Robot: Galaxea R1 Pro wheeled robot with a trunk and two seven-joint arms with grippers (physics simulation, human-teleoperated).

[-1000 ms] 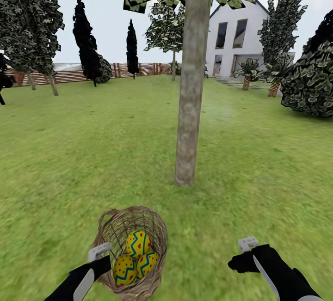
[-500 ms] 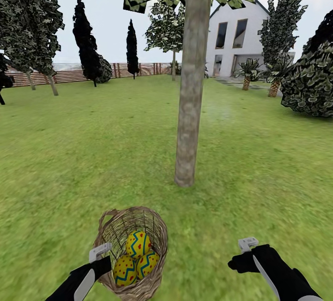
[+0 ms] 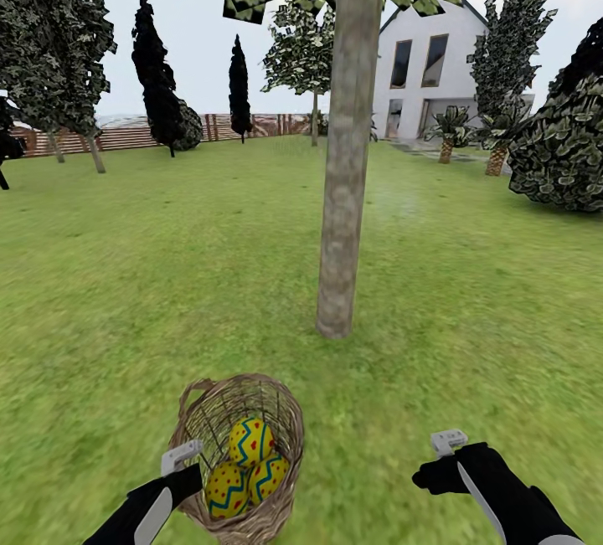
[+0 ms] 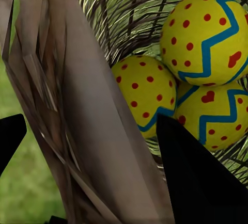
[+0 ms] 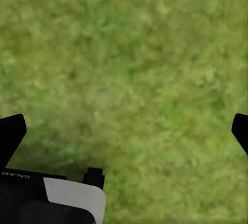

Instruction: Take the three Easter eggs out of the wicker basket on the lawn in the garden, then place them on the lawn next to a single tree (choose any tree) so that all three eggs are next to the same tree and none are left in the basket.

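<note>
The wicker basket [image 3: 289,419] sits low on the lawn [image 3: 469,311], just short of the tree [image 3: 343,193] with the thick grey-brown trunk. Three Easter eggs lie inside it: one on top [image 3: 250,439], two below [image 3: 226,486] [image 3: 269,476]. My left gripper [image 3: 180,455] is at the basket's near left rim. In the left wrist view the woven wall [image 4: 88,105] runs between its fingers, one outside, one inside beside the eggs [image 4: 206,28] [image 4: 144,92] [image 4: 219,115]. My right gripper [image 3: 448,442] hangs open over bare grass [image 5: 129,69], to the right of the basket.
The trunk's base [image 3: 335,323] meets the grass a short way beyond the basket. A wooden fence [image 3: 126,135] and dark narrow trees [image 3: 159,76] line the far left. The white house [image 3: 435,68] and a leafy bush [image 3: 561,151] stand far right.
The basket and its eggs have shifted very slightly. Both arms and the view stay as they were.
</note>
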